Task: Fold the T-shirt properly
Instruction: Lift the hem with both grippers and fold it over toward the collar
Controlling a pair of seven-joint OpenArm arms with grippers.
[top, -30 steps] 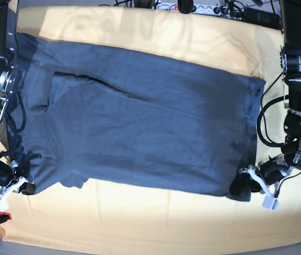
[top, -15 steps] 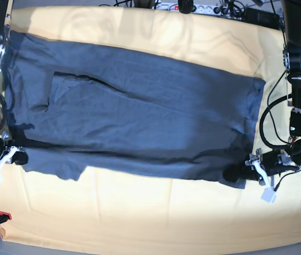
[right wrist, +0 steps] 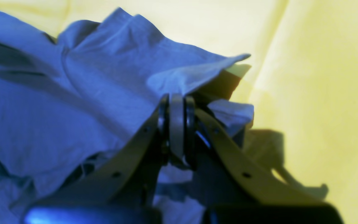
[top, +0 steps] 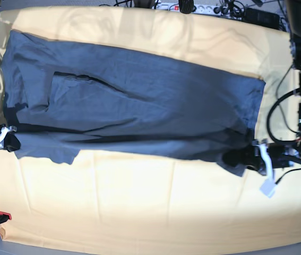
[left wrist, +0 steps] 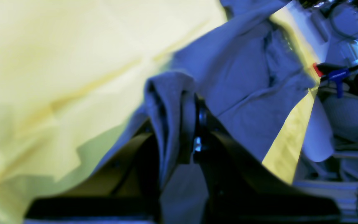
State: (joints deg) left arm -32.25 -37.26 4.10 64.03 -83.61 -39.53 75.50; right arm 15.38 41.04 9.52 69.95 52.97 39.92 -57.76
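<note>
Across the yellow-orange cloth (top: pixel 139 202) that covers the tabletop, the dark slate-blue T-shirt (top: pixel 134 106) lies spread lengthwise, its neck end toward nine o'clock and its hem toward three o'clock in the base view. Over the last second its near long edge has come up off the cloth and travelled toward twelve o'clock: a second ago that edge lay low in the view, near six o'clock, and now it hangs in a raised fold along the middle, with a dark shadow line beneath it. That reads as the start of a lengthwise fold, the near half being carried over the far half; by my judgement the fold is only begun, since the lifted edge has yet to cross the shirt's centre. The left pincer (top: pixel 246 158), at about four o'clock in the base view, is clamped on the hem corner, and its wrist view shows fabric bunched between the closed jaws. The right pincer (top: pixel 7 142), at nine o'clock, is likewise closed on the shirt's edge near the sleeve, with a flap of cloth standing up from its jaws. Both hold the same long edge, one at each end, so the garment sags slightly between them.
</note>
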